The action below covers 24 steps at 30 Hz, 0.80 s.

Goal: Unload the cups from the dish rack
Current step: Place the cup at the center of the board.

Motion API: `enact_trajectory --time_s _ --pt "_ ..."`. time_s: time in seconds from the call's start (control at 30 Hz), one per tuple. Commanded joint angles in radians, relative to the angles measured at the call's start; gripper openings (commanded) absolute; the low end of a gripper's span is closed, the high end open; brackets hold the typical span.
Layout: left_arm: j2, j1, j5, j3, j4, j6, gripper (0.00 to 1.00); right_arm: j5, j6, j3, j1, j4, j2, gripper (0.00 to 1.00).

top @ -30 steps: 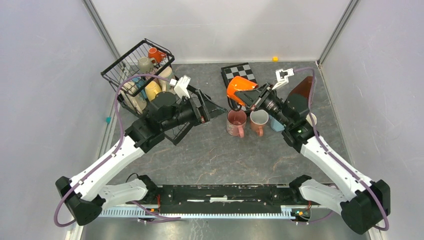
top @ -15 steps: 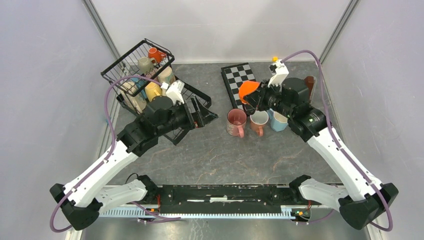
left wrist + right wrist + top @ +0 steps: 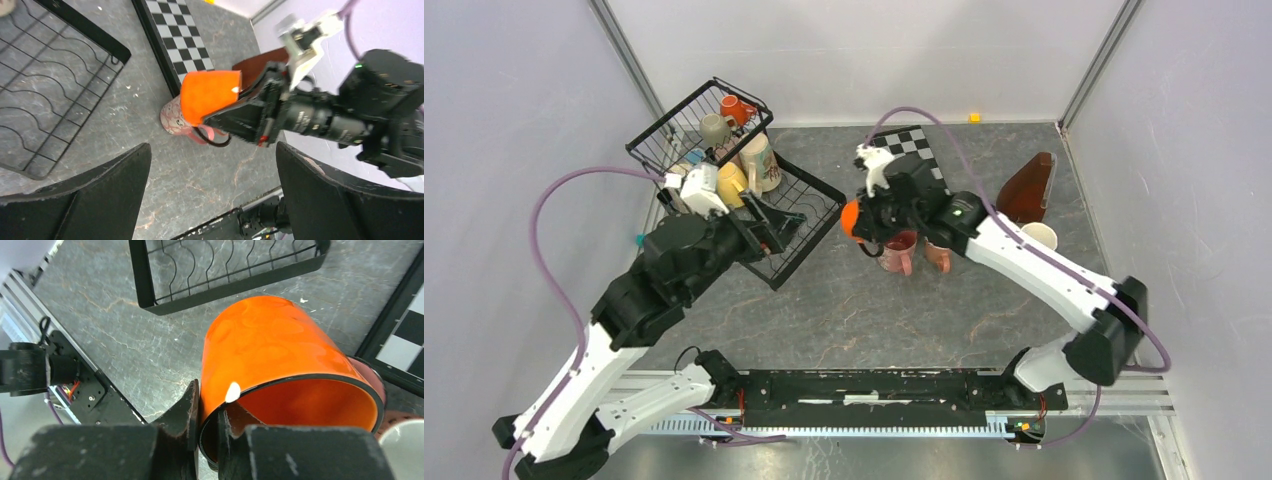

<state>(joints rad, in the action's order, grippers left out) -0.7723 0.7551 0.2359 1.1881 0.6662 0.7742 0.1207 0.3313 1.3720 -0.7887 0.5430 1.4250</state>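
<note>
Step in hand: setting down a cup taken out of the rack, as I judge it, since the cup is clear of the wires and over bare table (image 3: 844, 310).
Orange cup (image 3: 265, 350): in the air and tipped on its side, just right of the dish rack (image 3: 796, 215), off its low tray corner.
Right claw (image 3: 207, 405): clamped on the orange cup's rim, with one finger inside the mouth and one outside the wall.
Left claw (image 3: 212, 150): fingers wide apart and holding nothing, over the rack's tray part, facing the orange cup.
Cups already out: a pink cup (image 3: 896, 250) and a salmon cup (image 3: 939, 257) stand upright side by side right of the rack, and a cream cup (image 3: 1041, 236) stands farther right.
Gap to pink cup: the orange cup hangs on the pink cup's rack-facing side. Whether they touch I cannot tell.
Left in the rack: several cups in the tall basket part, among them a yellow cup (image 3: 729, 180).
Next move calls for: turning the orange cup upright, lowering it onto bare table clear of the pink cup, then parting the fingers.
Overall: roughly partway, with more cups to fetch.
</note>
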Motion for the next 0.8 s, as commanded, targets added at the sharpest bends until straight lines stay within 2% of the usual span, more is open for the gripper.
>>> enact_trajectory --time_s 0.0,0.27,0.77 --pt "0.045 0.004 0.100 0.049 0.039 -0.065 1.00 -0.058 -0.069 0.127 -0.064 -0.017 0.097 0.00" --pt "0.054 0.004 0.103 0.061 0.058 -0.071 1.00 -0.114 -0.109 0.200 -0.112 0.023 0.282 0.00" --pt "0.049 0.004 0.092 0.062 0.062 -0.068 1.00 -0.204 -0.189 0.322 -0.144 0.147 0.533 0.00"
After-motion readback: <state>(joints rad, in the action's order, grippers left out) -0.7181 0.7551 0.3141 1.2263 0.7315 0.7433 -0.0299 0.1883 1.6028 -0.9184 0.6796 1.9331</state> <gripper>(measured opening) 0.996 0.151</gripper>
